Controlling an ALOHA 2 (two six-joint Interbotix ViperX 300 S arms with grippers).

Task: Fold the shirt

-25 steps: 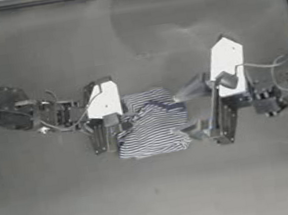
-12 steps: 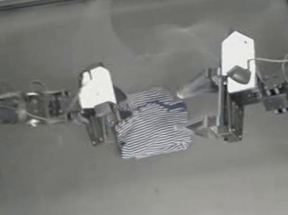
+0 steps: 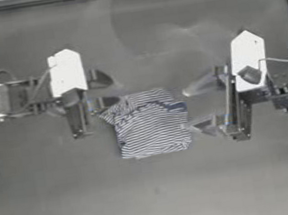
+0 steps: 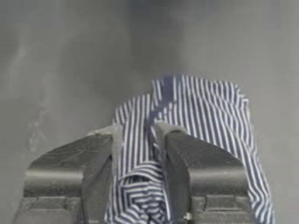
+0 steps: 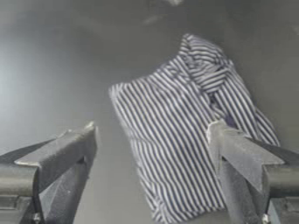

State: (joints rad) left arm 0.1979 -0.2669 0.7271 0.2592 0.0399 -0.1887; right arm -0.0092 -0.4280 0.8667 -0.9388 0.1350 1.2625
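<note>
The shirt (image 3: 150, 124) lies near the middle of the table (image 3: 153, 199), folded into a compact, roughly rectangular bundle. Its fine navy-and-white stripes run across the upper face, and a looser rumpled fold with a dark navy edge sits along the side of the bundle that faces the far rail. In the right wrist view the shirt (image 5: 181, 131) shows as a flat striped panel with a bunched, creased part at its far end.

The left pincer (image 3: 79, 119) is just beside the shirt's left edge, its arm reaching in from the left side of the table. In the left wrist view its jaws stand a little apart, and a bunched strip of the striped fabric (image 4: 140, 183) runs up between them; whether they press on the cloth or merely straddle it cannot be told. Beyond the left pincer (image 4: 139, 144) the rest of the shirt spreads flat on the table.

The right pincer (image 3: 234, 126) is near the shirt's right edge, its arm coming from the right. In the right wrist view its jaws are spread wide, with the right pincer (image 5: 151, 144) holding nothing; one jaw overlaps the shirt's near edge in that view, the other stands over bare table (image 5: 52, 65).
</note>
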